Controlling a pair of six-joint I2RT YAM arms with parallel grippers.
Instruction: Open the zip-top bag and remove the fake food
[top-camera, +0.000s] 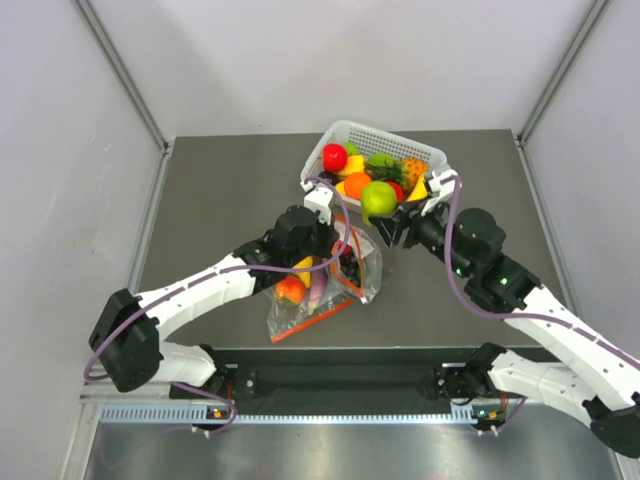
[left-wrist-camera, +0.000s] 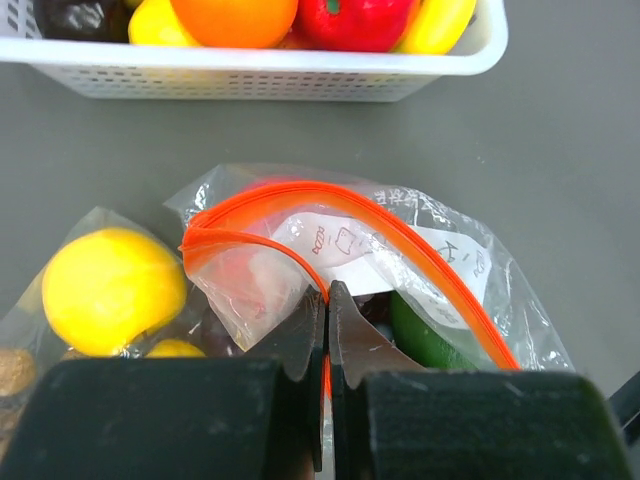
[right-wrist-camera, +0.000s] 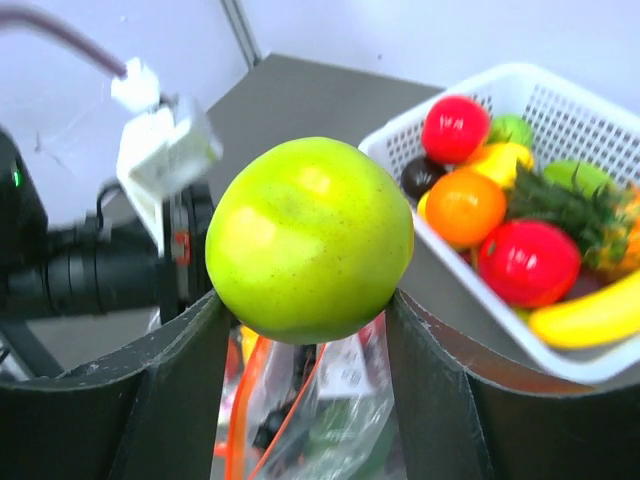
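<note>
The bag (top-camera: 355, 262) lies on the bench (top-camera: 220, 200) just short of the basket (top-camera: 425, 150), its mouth gaping and its zip strip (left-wrist-camera: 400, 235) arched open. A dark-green piece (left-wrist-camera: 425, 335) shows inside, so I judge the emptying unfinished.

My left end effector (left-wrist-camera: 328, 330) is closed tight on the near lip, right at the strip. That is a thin, slick fold, and any tug could pull it free and let the mouth collapse.

My right end effector (right-wrist-camera: 305, 305) is about half spread around a green fruit (right-wrist-camera: 310, 235), held above the bag. The fingers meet only its lower curve, and it is round and glossy, so a jolt could squirt it out, back into the bag or rolling off across the bench.

A second bag (top-camera: 300, 305) with a lemon (left-wrist-camera: 110, 290) touches the first. Reaching in carelessly could snag the wrong one.
</note>
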